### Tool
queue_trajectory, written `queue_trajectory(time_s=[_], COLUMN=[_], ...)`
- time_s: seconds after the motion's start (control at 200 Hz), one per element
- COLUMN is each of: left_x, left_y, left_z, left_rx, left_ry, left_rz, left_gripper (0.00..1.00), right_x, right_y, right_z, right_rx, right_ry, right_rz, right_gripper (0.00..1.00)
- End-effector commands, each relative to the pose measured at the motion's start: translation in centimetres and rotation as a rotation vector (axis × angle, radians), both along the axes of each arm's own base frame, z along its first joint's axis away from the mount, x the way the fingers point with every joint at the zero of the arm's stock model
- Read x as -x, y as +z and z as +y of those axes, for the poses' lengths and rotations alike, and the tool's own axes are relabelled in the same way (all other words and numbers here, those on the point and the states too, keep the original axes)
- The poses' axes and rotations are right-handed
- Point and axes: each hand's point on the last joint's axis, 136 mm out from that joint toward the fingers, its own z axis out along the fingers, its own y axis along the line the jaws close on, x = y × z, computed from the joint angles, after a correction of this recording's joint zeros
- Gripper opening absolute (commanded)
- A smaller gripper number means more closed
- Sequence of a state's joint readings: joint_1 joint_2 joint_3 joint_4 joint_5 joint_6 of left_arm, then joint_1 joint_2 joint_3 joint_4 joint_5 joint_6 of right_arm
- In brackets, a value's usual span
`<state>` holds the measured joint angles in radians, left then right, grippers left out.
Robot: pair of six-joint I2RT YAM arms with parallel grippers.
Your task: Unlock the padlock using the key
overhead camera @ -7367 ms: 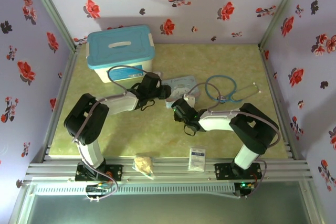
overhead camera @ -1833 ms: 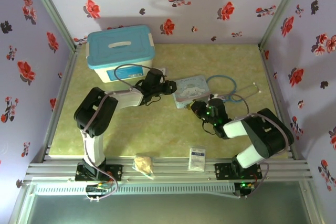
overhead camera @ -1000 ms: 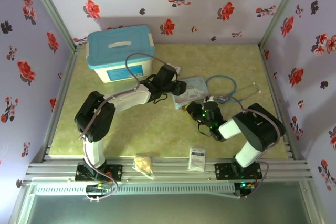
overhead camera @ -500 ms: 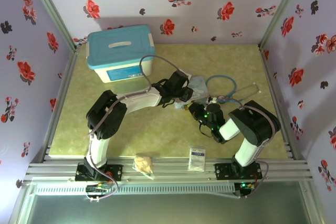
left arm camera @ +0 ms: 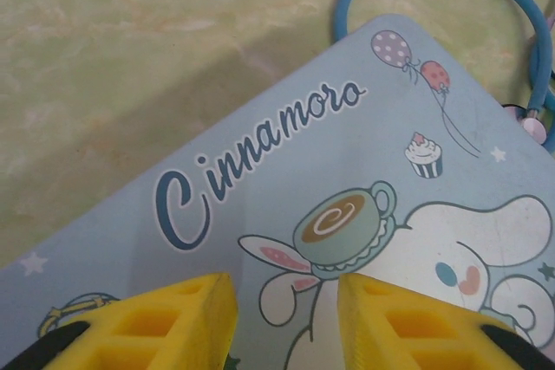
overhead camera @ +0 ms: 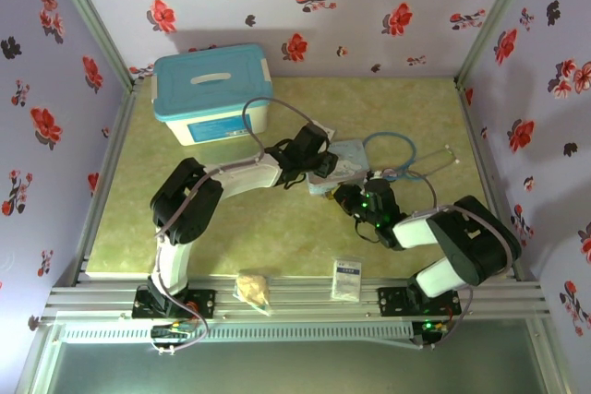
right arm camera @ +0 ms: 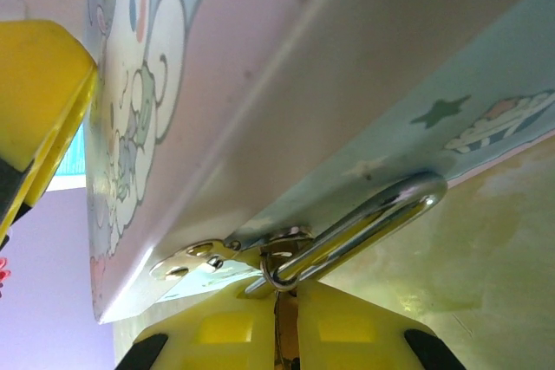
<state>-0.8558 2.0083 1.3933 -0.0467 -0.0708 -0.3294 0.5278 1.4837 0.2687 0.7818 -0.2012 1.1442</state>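
Having slid over the tin (left arm camera: 286,162) since earlier, my left gripper (left arm camera: 286,301) hangs jaws apart; my right gripper (right arm camera: 279,301) clamps the padlock (right arm camera: 414,190), shackle slanting up-right from it.

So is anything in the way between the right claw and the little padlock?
No, nothing visible. The right gripper is shut right on the padlock, whose shackle hooks through the clasp of the cartoon tin.
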Motion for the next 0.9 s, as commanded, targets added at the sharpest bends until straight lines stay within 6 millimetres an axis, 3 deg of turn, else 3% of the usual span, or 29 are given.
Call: queue_trajectory(time_s=[0.0, 0.185, 0.27, 0.33, 0.41, 0.715, 0.895], left_x=[2.8, 2.9, 2.9, 3.0, 2.9, 2.7, 2.7], left_y=[-12.1, -12.2, -12.5, -12.8, -12.9, -12.7, -12.6], left_z=[9.4, 9.3, 9.5, 9.6, 9.6, 9.9, 9.8], left_rx=[-0.399, -0.403, -0.409, -0.416, -0.424, -0.423, -0.42], left_ry=[0.094, 0.088, 0.087, 0.085, 0.08, 0.087, 0.086], left_rz=[0.265, 0.269, 0.274, 0.279, 0.282, 0.283, 0.281], left_gripper=[0.38, 0.36, 0.35, 0.35, 0.35, 0.33, 0.33], right_x=[0.1, -0.1, 0.2, 0.2, -0.1, 1.1, 2.5], right_y=[2.4, 3.2, 2.1, 2.0, 2.5, -0.3, -2.5], right_z=[0.7, -1.5, -4.3, -4.9, -4.1, -3.2, -4.2], right_rx=[-0.034, 0.005, 0.104, 0.156, 0.153, 0.202, 0.279], right_ry=[0.05, -0.059, -0.194, -0.208, -0.186, -0.116, -0.107], right_rz=[-0.067, -0.086, -0.043, -0.027, -0.041, 0.046, 0.102], right_gripper=[0.0, 0.0, 0.0, 0.0, 0.0, 0.01, 0.05])
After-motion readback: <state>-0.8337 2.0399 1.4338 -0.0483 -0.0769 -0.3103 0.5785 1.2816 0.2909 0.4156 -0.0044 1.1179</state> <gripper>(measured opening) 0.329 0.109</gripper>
